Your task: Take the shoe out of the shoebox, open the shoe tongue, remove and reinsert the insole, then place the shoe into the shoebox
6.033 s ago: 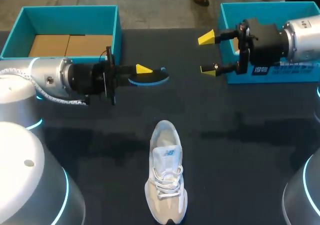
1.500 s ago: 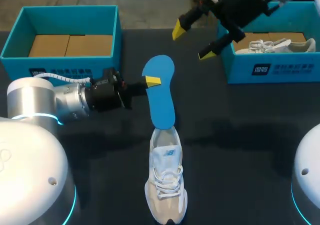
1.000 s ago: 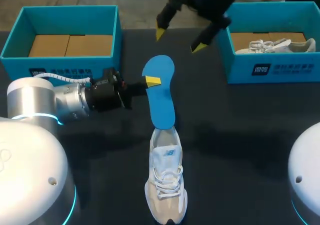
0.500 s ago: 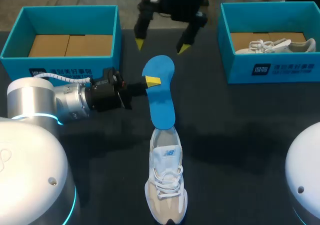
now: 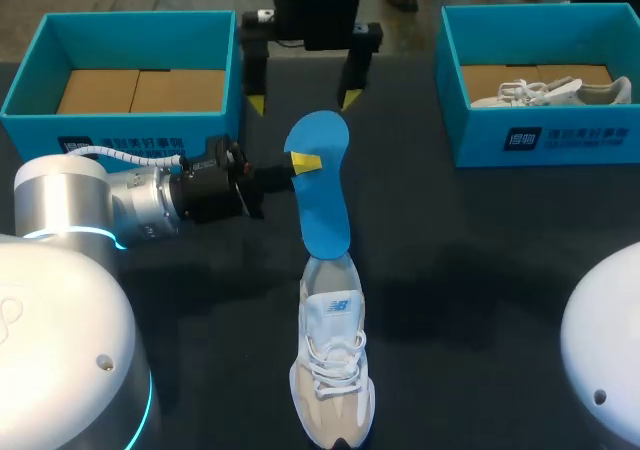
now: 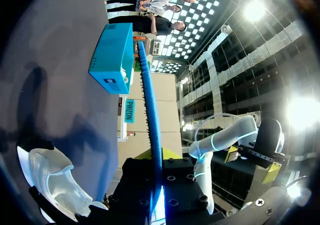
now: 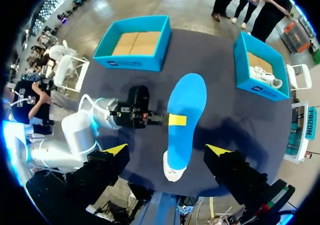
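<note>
Shoe (image 5: 332, 370) is out on the desk (image 5: 480, 270), flat on its sole in front of you, toe toward you and heel end pointing away, well apart from both boxes. Your left fingers (image 5: 307, 162) are clamped on the side edge of the blue insole (image 5: 322, 195), one yellow tip showing on top, nearer its far end than its near one. The left wrist view shows the insole edge-on, running straight out from between them. Held this way the insole lines up lengthwise with the shoe, its near tip in the air well above the shoe's heel end. I judge that this is to feed it back in, though the tip is not yet inside or touching the collar.

Your right fingers (image 5: 350, 98) hang spread wide over the insole's far end and touch nothing. In the right wrist view they straddle the insole and shoe from above. As I read it, that puts them where they could press or push the free end while the left sets the angle.

Your left box (image 5: 140, 16), bare cardboard inside, is probably where the shoe goes at the end. Your right box (image 5: 560, 135) holds a second shoe (image 5: 545, 92). Step in hand, by my reading, is putting the insole back; seating it fully and boxing the shoe are left to do
</note>
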`<state>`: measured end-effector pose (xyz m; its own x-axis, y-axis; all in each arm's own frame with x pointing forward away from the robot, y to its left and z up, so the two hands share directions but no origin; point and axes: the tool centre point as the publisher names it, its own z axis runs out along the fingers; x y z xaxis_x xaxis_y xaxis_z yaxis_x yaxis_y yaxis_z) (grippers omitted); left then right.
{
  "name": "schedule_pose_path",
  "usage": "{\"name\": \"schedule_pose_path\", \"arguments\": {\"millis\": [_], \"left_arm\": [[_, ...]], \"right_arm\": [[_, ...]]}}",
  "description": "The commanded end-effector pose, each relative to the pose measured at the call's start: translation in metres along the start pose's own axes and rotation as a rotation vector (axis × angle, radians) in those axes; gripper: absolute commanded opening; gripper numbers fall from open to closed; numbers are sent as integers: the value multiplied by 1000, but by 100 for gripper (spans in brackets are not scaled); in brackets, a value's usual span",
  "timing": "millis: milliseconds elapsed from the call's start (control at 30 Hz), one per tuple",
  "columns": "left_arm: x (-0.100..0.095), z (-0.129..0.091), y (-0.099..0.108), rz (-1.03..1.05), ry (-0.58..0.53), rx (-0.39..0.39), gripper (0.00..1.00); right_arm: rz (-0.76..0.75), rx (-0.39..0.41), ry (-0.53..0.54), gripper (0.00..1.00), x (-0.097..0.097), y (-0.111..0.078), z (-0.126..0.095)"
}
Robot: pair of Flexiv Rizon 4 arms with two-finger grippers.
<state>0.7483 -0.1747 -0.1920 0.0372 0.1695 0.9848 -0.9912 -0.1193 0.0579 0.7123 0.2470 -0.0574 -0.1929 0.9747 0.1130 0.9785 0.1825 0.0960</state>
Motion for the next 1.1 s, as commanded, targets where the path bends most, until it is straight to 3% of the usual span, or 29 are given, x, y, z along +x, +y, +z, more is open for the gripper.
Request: {"name": "schedule_pose_path", "arguments": {"millis": [33, 267, 467, 600, 733, 1100], "left_arm": [[0, 0, 1, 0, -2, 2, 0], [0, 0, 1, 0, -2, 2, 0], [0, 0, 1, 0, -2, 2, 0], [0, 0, 1, 0, -2, 2, 0], [0, 0, 1, 0, -2, 2, 0], [0, 0, 1, 0, -2, 2, 0]], "right_arm": [[1, 7, -129, 100, 10, 2, 4], [8, -4, -101, 100, 14, -3, 9], [49, -12, 86, 100, 1, -5, -1], [87, -18, 276, 100, -15, -7, -6], [120, -23, 377, 100, -28, -10, -7], [137, -44, 716, 100, -44, -14, -7]]}}
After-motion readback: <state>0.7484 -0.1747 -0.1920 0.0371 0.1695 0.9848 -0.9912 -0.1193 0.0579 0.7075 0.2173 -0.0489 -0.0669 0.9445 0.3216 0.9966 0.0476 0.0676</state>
